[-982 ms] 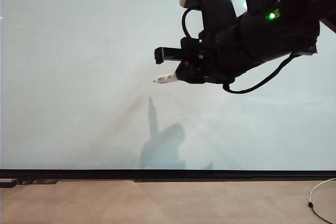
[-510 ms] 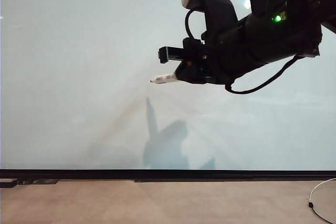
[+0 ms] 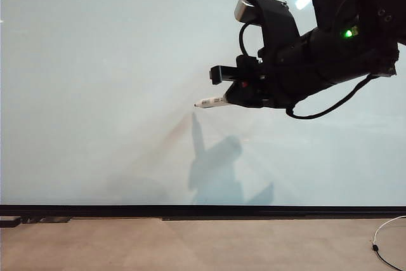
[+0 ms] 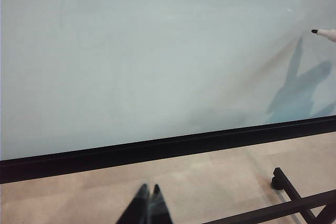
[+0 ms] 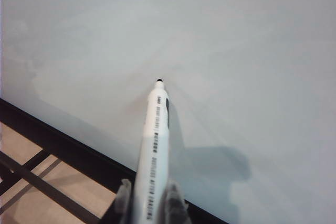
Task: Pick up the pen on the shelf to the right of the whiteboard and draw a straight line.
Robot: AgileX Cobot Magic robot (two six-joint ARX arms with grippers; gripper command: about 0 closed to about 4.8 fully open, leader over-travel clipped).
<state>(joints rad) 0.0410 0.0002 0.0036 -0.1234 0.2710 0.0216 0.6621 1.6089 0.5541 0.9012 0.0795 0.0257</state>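
The pen (image 3: 212, 101), white with dark print and a black tip, lies level in my right gripper (image 3: 236, 96), which is shut on its barrel. It hangs in front of the whiteboard (image 3: 95, 93), right of the board's middle, with the tip pointing left. In the right wrist view the pen (image 5: 155, 150) runs out from between the fingers of my right gripper (image 5: 148, 186) towards the whiteboard (image 5: 236, 51); I cannot tell whether the tip touches. No straight line shows on the board, and the shelf is out of view. My left gripper (image 4: 149, 188) is shut and empty, low over the beige surface; the pen's tip (image 4: 325, 33) shows far off.
A black strip (image 3: 203, 211) runs along the board's lower edge above the beige surface (image 3: 190, 245). A white cable (image 3: 387, 239) lies at the right. Black frame bars (image 4: 294, 203) cross near my left gripper, and other black bars (image 5: 37, 177) lie below the right one.
My right gripper has carried the pen to the right and slightly down in front of the board, its shadow following. The left arm has stayed still.
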